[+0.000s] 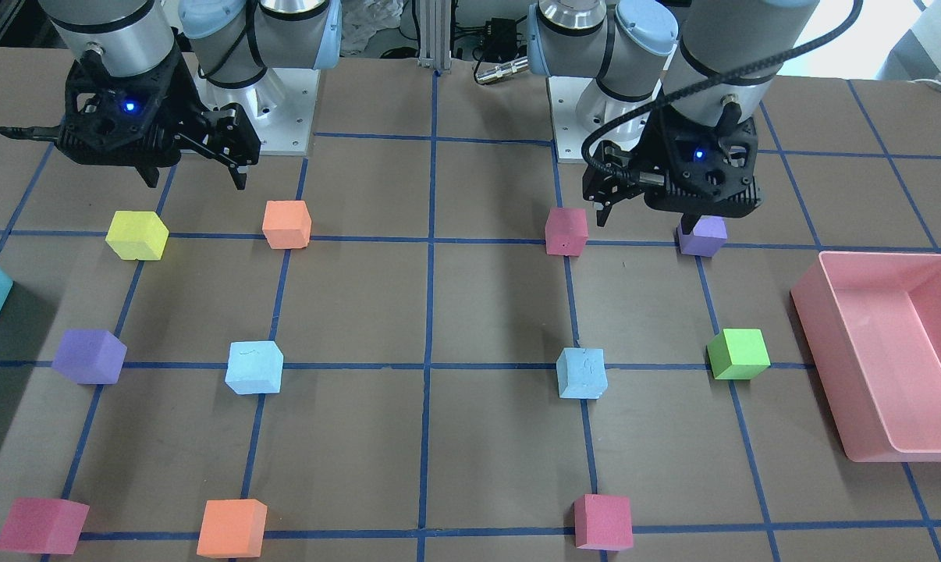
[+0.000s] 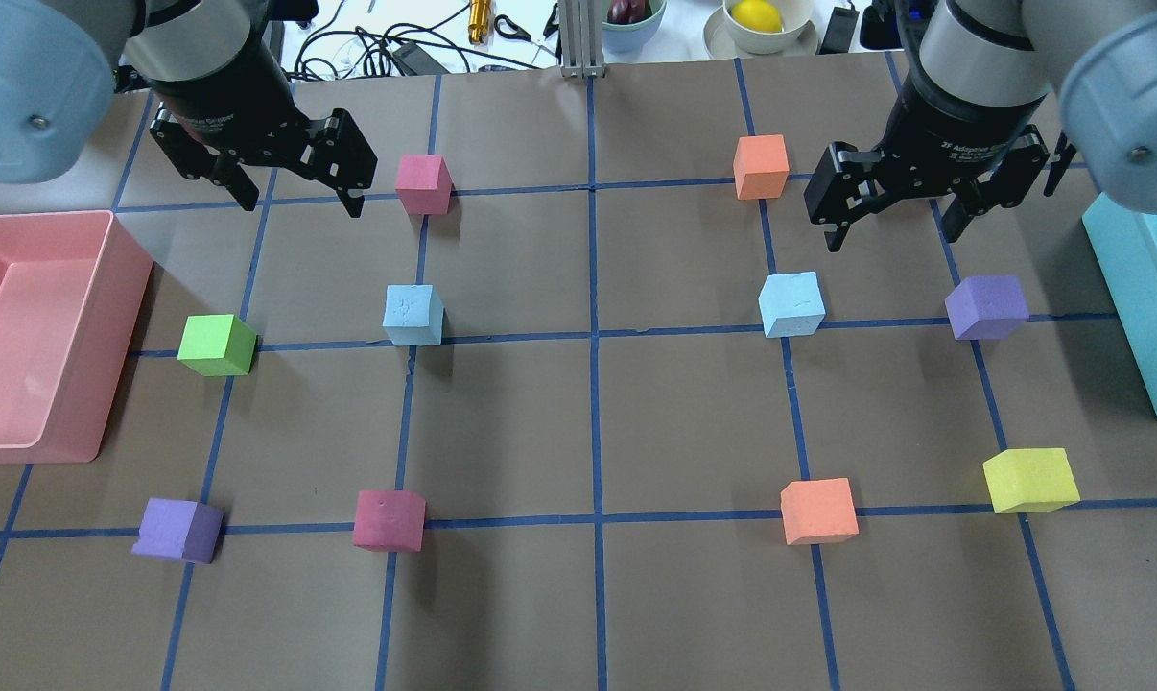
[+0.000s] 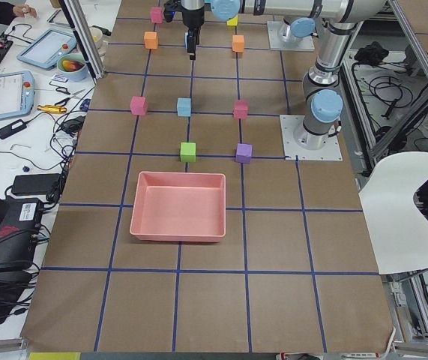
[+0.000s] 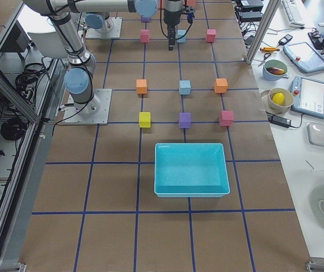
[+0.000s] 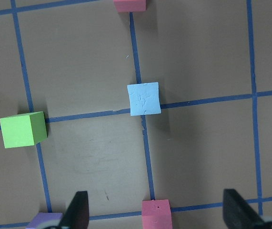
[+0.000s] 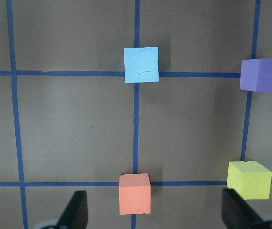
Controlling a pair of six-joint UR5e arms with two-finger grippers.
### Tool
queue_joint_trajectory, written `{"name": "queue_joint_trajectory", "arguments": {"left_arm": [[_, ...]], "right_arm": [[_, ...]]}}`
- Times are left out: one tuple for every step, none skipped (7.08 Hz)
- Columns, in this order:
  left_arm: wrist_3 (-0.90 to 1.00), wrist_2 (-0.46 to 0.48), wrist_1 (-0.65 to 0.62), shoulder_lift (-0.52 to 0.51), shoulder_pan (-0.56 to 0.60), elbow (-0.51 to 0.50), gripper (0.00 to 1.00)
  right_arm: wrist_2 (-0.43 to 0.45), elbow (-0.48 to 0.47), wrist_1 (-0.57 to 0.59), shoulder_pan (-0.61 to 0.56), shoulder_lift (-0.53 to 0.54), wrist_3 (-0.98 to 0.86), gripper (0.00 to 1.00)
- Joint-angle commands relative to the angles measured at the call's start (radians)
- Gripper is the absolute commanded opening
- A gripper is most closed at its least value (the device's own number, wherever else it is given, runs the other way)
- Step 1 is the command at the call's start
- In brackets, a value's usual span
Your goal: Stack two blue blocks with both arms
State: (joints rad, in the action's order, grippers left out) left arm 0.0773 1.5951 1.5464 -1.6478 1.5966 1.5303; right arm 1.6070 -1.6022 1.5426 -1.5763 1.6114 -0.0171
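Two pale blue blocks lie apart on the table. One blue block (image 2: 413,315) (image 1: 581,373) is on my left side and shows in the left wrist view (image 5: 144,98). The other blue block (image 2: 791,304) (image 1: 253,367) is on my right side and shows in the right wrist view (image 6: 141,64). My left gripper (image 2: 298,203) (image 1: 646,220) (image 5: 155,192) hangs open and empty above the table, off to the side of its block. My right gripper (image 2: 893,233) (image 1: 196,181) (image 6: 153,192) is open and empty, also raised beside its block.
A pink bin (image 2: 60,441) stands at the left edge and a teal bin (image 2: 1145,288) at the right edge. Green (image 2: 217,345), purple (image 2: 987,307), pink (image 2: 423,183), orange (image 2: 762,166) and yellow (image 2: 1030,479) cubes sit on the grid around the blue blocks.
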Motion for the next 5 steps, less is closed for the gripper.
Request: {"name": "queue_joint_trajectory", "arguments": {"left_arm": [[-0.010, -0.009, -0.157, -0.053, -0.001, 0.095, 1.00], [-0.016, -0.010, -0.223, -0.088, 0.000, 0.141, 1.00], [-0.027, -0.007, -0.268, -0.108, 0.002, 0.186, 1.00], [-0.028, -0.007, -0.349, -0.147, 0.000, 0.220, 1.00], [-0.031, -0.010, -0.462, -0.206, 0.002, 0.258, 1.00]], "right_arm": [[0.001, -0.004, 0.011, -0.004, -0.008, -0.003, 1.00], [-0.001, -0.007, 0.020, -0.004, -0.052, 0.000, 1.00], [-0.007, -0.012, 0.036, 0.002, -0.139, -0.006, 1.00], [-0.010, -0.018, 0.185, 0.002, -0.212, -0.018, 1.00], [-0.004, -0.034, 0.289, 0.004, -0.276, -0.018, 1.00]]}}
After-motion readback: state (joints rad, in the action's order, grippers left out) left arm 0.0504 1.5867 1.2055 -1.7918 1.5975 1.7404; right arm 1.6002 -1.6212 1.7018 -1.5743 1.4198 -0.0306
